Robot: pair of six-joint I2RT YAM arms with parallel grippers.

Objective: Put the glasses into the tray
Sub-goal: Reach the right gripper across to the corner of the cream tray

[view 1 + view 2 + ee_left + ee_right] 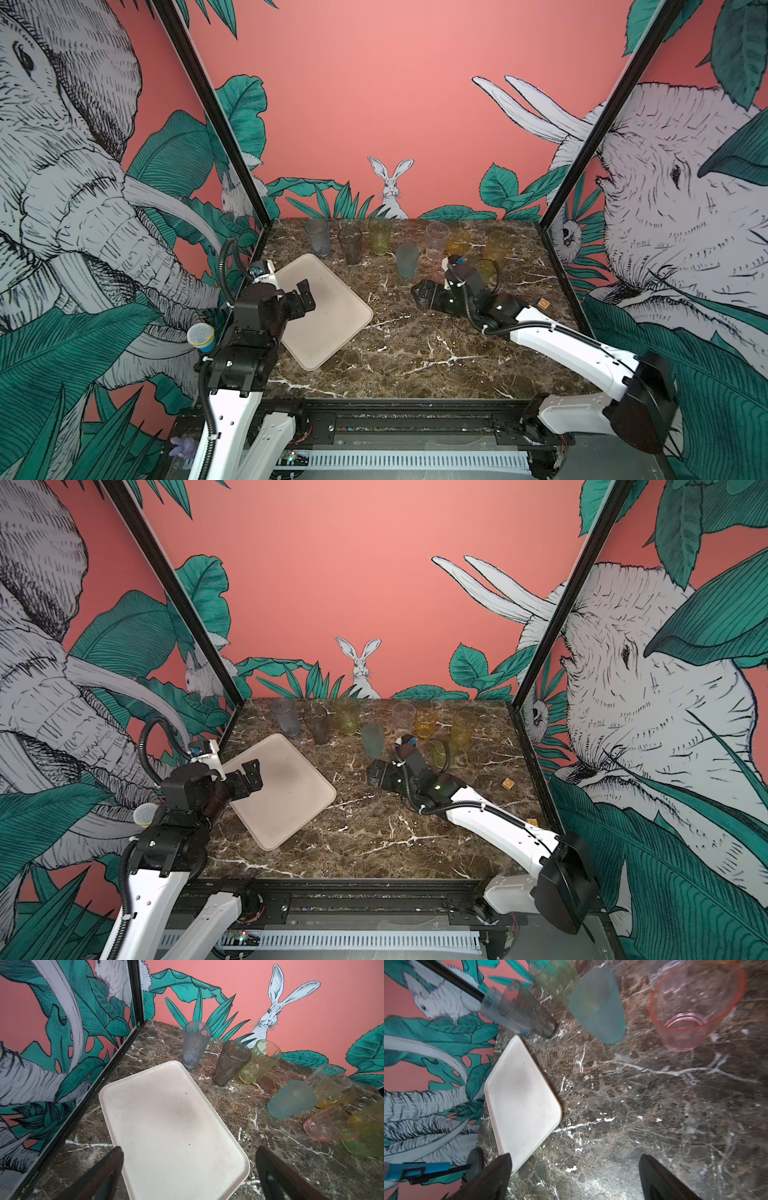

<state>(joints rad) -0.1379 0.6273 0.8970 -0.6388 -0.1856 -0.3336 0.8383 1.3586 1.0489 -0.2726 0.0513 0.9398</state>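
None of the glasses (pixel 379 237) in tray (pixel 332 328) yet; all stand on marble table (pixel 415 353) toward back, tray bare at L. L gripper (pixel 189 1147) over tray, R gripper (pixel 575 1155) near teal glass (pixel 407 260): both jaws apart, empty. Risk: tight cluster, R approach may topple neighbours.

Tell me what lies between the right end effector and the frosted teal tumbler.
Nothing but bare brown marble tabletop: in the right wrist view the stretch from the open right end effector to the frosted teal plastic tumbler holds no object.
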